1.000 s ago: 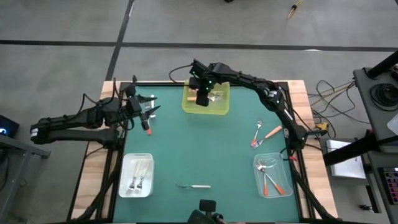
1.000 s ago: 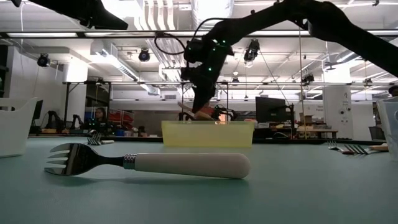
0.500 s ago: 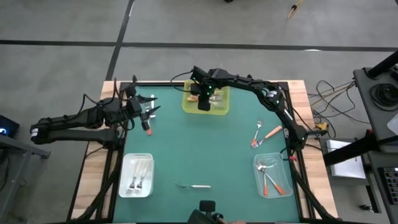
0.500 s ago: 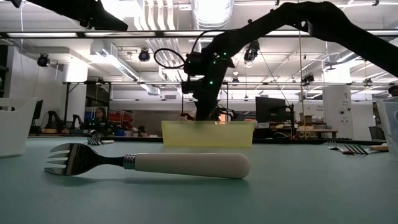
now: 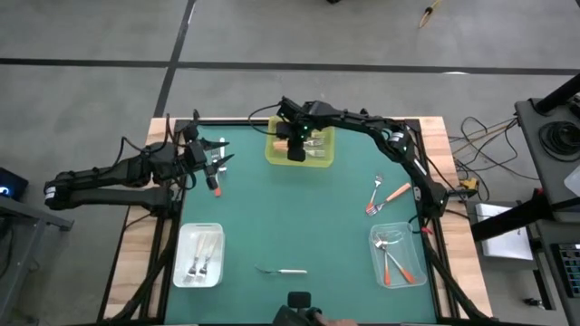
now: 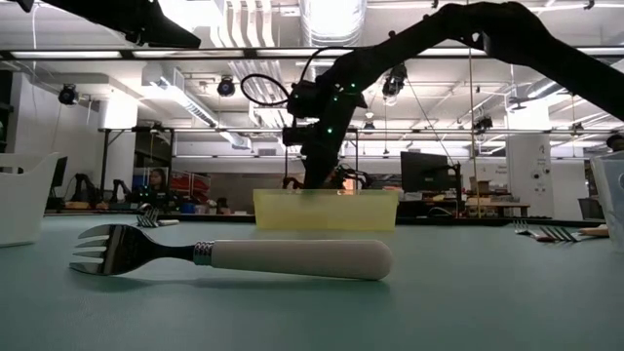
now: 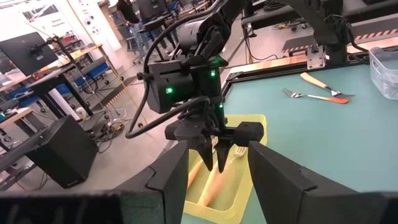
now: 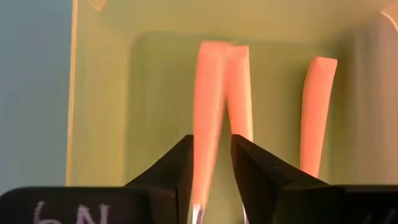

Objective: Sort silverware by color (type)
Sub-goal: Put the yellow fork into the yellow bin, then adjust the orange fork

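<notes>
green table [image 5: 299, 217] from above: right gripper [image 5: 296, 149] down in yellow tray [image 5: 273, 154] at 12 o'clock, left gripper [image 5: 216, 165] parked at 9, parted, empty. right wrist: light orange fork [image 8: 208, 118] between loosened fingers [image 8: 169, 171], handle running straight ahead.

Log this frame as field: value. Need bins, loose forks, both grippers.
yellow bin: far edge of table, light orange forks inside
white bin: near left, white-handled forks inside
clear bin: near right, red-orange forks inside
loose white fork: near centre of mat
loose fork pair: right side, just beyond the clear bin
right gripper: down in the yellow bin, fork handle between its fingers
left gripper: over the table's left side, away from the bins, nothing visibly held
</notes>
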Controlling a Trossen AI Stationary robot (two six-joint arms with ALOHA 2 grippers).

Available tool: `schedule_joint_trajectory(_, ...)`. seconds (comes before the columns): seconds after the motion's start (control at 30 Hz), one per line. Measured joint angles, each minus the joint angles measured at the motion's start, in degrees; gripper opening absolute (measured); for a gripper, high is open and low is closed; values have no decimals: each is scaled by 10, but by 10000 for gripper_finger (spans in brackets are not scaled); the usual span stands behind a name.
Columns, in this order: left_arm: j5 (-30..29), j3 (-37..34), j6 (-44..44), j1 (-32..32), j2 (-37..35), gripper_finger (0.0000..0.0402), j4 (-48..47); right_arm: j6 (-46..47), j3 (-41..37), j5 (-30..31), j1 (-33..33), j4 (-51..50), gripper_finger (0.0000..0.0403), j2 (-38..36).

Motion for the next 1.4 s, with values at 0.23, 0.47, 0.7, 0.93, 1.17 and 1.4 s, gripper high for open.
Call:
schedule_joint_trajectory(0.23,0,0,0,0,0,149,0,1,0,0,1,3,118,0)
schedule_joint_trajectory(0.47,0,0,0,0,0,149,0,51,0,10,-1,21,119,0)
schedule_joint_trajectory(0.7,0,0,0,0,0,149,0,180,-18,38,-16,46,64,0)
schedule_joint_trajectory(0.93,0,0,0,0,0,149,0,310,-50,42,-23,47,11,0)
schedule_joint_trajectory(1.17,0,0,0,0,0,149,0,353,-84,48,-23,99,9,0)
schedule_joint_trajectory(1.4,0,0,3,0,0,149,0,346,-98,109,-23,109,9,-1)
